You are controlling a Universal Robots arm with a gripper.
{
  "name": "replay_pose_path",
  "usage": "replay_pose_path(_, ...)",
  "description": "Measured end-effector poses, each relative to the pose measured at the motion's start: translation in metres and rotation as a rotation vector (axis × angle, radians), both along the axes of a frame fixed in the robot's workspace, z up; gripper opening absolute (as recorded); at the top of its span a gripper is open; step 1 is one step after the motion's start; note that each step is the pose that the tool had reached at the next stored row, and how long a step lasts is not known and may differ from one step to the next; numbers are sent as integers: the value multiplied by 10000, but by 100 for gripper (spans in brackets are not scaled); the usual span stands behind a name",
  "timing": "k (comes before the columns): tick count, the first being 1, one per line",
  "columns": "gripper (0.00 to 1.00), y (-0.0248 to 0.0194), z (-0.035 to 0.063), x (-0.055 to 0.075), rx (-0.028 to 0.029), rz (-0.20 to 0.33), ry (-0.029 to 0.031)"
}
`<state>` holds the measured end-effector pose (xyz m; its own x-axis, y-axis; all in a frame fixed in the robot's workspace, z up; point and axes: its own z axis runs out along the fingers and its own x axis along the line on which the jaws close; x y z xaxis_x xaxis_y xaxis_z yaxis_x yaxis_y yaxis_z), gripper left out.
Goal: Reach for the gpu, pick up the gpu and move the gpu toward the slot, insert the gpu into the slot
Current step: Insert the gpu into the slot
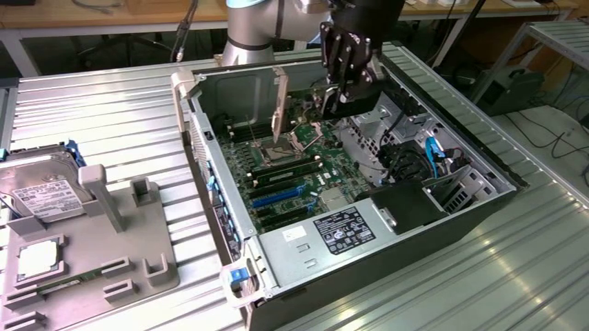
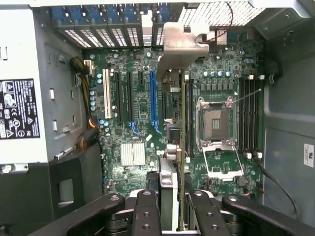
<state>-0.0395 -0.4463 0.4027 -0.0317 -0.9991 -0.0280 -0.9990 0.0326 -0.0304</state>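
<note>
corrugated metal table (image 1: 110, 103) with an open computer case (image 1: 368, 283) lying on its side, motherboard facing up. the end effector (image 1: 343, 93) is down over the board with its fingers (image 2: 146, 211) closed onto the gpu (image 2: 183, 128). the card is pinched at one end and stands on edge, with the silver bracket (image 2: 179, 44) at the other end by the case's rear wall. looks like a solid hold to me, and nothing else is in the grip.

the card looks to be held clear of the board, just beside the cpu socket (image 2: 215, 123), over the black memory strips (image 2: 189, 113) next to it. the slot (image 2: 153, 98), the bright blue one, sits further out from the cpu socket, past those strips, and runs parallel to the card. so imo this is the carry-toward-the-slot bit, and it's not lined up yet.

to do it well i'd keep the card upright and parallel to the blue strip. then slide it sideways away from the cpu socket until its edge sits over the groove, minding the bracket near the rear wall. the risk i see is seating it in a black strip by mistake.

room stuff: a hard drive (image 1: 37, 189) sits on a grey fixture (image 1: 101, 269), well apart from the cpu socket, outside the case on the exterior view's left. more tables and loose cables are in the background.
</note>
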Motion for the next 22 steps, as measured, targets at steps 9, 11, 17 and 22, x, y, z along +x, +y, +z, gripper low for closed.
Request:
replay_pose_path(9,28,0,-111,-143,-10,0,74)
replay_pose_path(11,28,0,-144,-163,-10,0,78)
replay_pose_path(17,28,0,-257,-242,-10,57,78)
replay_pose_path(22,28,0,-350,-318,-11,254,78)
